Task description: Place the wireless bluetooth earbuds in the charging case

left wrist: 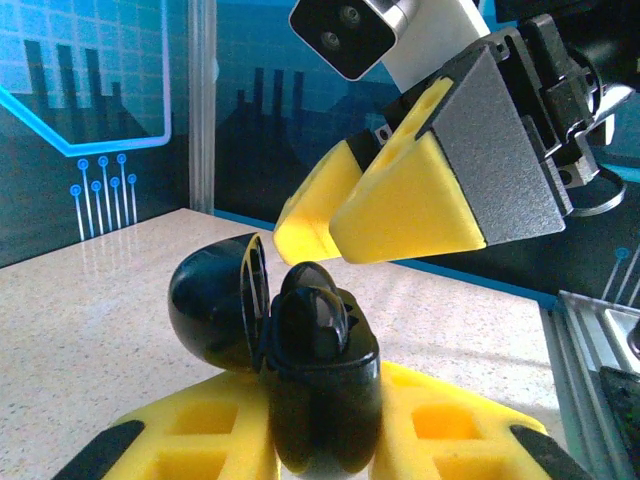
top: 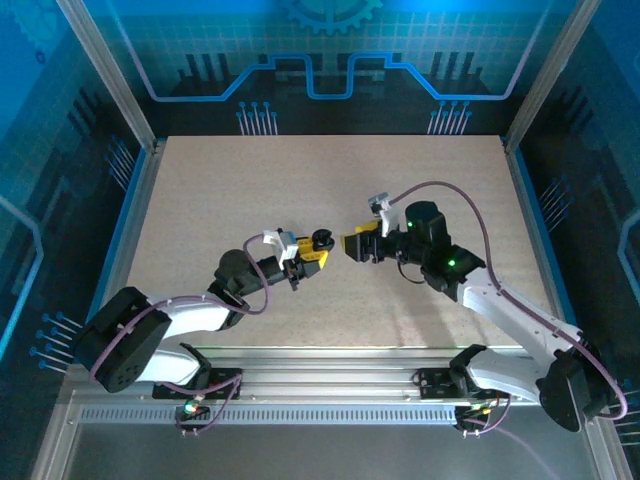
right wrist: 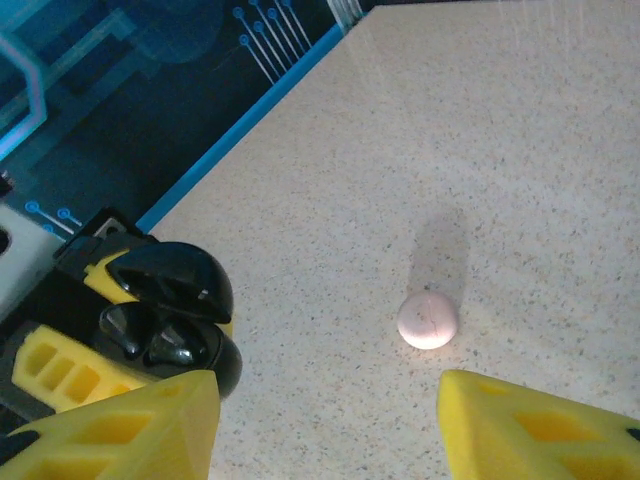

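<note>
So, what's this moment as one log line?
left hand shut on charging case, lid open | black earbuds inside | right hand open, facing it | whitish round piece on table

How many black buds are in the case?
2. Both buds sit in the open case, side by side. The left claw holds the case.
</note>
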Action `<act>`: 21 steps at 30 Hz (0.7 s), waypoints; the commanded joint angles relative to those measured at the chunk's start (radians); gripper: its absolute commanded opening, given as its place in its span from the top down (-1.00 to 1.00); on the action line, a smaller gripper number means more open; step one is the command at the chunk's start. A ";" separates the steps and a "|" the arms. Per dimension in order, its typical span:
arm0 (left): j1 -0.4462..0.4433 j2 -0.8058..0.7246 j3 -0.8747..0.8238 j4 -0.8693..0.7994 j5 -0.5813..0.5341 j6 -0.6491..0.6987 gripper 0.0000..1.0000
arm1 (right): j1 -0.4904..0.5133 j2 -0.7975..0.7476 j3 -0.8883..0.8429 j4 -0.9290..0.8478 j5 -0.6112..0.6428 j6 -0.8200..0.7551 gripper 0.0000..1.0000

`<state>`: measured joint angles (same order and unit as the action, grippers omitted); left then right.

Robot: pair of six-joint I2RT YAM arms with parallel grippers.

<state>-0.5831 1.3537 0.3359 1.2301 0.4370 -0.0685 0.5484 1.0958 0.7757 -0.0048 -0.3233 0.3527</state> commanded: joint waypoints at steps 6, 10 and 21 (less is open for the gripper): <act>0.008 -0.052 0.049 -0.032 0.170 0.031 0.54 | -0.022 -0.117 -0.024 -0.072 -0.213 -0.570 -0.23; 0.008 -0.060 0.052 -0.032 0.189 0.032 0.54 | -0.037 -0.092 0.020 -0.185 -0.311 -0.711 -0.23; -0.004 -0.070 0.056 -0.026 0.214 0.028 0.54 | -0.037 0.068 0.152 -0.231 -0.452 -0.732 -0.19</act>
<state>-0.5838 1.3113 0.3660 1.1854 0.6147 -0.0525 0.5205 1.1385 0.8776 -0.2115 -0.7036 -0.3531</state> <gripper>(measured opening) 0.230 0.596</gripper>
